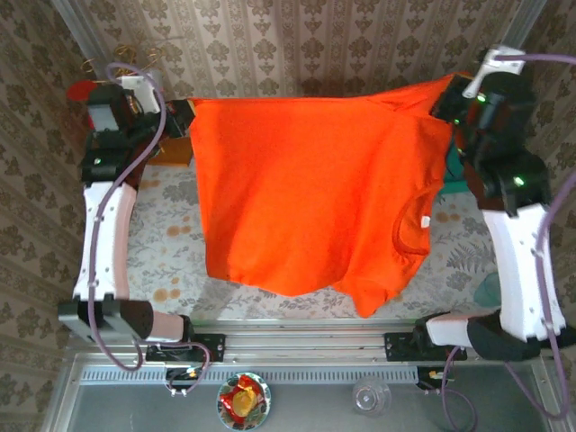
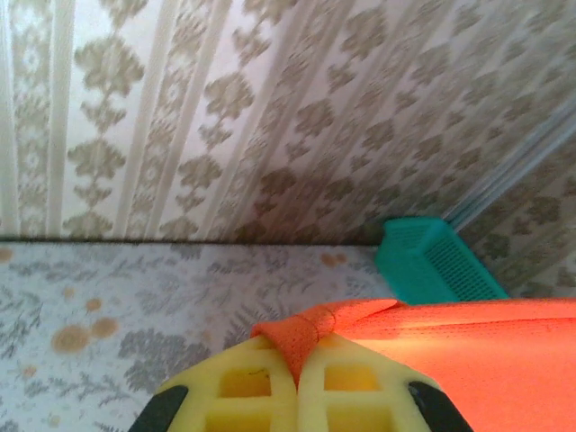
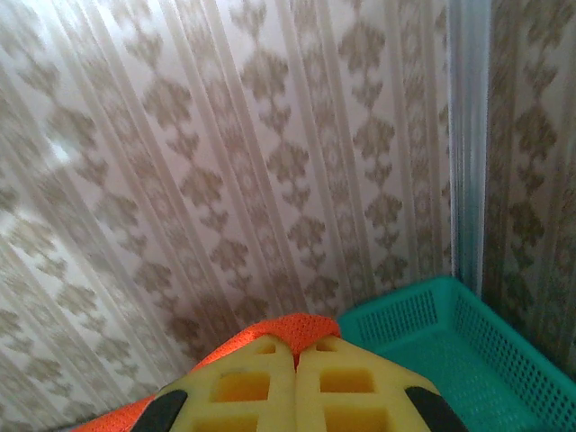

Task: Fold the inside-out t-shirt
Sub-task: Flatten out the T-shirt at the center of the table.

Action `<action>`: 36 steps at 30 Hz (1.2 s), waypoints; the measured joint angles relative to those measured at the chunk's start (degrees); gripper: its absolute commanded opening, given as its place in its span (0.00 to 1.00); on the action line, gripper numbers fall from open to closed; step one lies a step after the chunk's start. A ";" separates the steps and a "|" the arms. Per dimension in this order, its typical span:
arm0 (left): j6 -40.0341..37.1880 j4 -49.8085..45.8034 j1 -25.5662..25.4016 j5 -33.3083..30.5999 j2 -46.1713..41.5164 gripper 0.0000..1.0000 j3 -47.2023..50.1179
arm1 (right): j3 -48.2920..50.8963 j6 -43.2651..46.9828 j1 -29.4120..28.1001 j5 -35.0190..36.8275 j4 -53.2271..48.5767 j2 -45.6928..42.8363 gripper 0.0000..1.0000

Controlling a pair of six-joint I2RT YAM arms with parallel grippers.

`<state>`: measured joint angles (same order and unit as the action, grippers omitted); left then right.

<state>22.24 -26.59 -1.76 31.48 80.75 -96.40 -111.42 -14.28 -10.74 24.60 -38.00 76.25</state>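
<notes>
Top external view: the t-shirt (image 1: 315, 189) hung as one broad sheet between the two hands, lifted over the middle of the tabletop (image 1: 171, 243). Judged early in the task: no fold was set in the cloth, and no doubled layer showed apart from a slack lap near the upper right corner. All the folding was yet to do; laying the shirt flat looked like the first need. Whether its lower edge touched the tabletop could not be told.

Cloth: plain bright orange-red, soft and matte, with a fine knit showing in the left wrist view. The top edge was drawn taut, the lower hem wavy, and one short sleeve drooped at the lower right. The neck opening was a rounded cutout toward the right side.

Tabletop: flat, covered in a pale floral print.

Basket (image 3: 432, 342): teal, rigid, box-shaped, with perforated lattice walls, set in the far corner against the patterned wall.

Left hand (image 2: 295, 360): fully closed, its blocky yellow fingers (image 2: 243, 387) with square recesses pinching a bunched corner of the shirt. Right hand (image 3: 295, 346): closed the same way on another gathered edge of the shirt.

Tag (image 1: 423, 219): small and white at the neckline, facing outward, which fitted an inside-out shirt.
</notes>
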 measured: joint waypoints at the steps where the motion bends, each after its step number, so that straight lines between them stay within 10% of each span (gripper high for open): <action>1: 0.00 0.50 0.00 -0.09 1.51 0.00 -0.07 | 0.52 -0.39 0.31 -0.02 0.63 1.40 0.00; 17: 0.87 -2.62 1.11 2.67 27.93 0.00 -42.34 | -39.78 -5.66 5.70 -7.30 -3.58 27.61 0.00; 30: -3.06 -0.52 2.89 -1.66 1.79 0.00 23.65 | 38.77 -13.00 5.60 -18.16 2.97 -8.07 0.00; 36: -2.23 2.93 4.11 -4.81 0.96 0.00 46.47 | 64.54 -20.04 4.76 -23.85 8.61 -10.64 0.00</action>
<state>20.01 -23.66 2.35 26.68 81.71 -49.93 -46.87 -34.33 -5.98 0.75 -29.39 65.60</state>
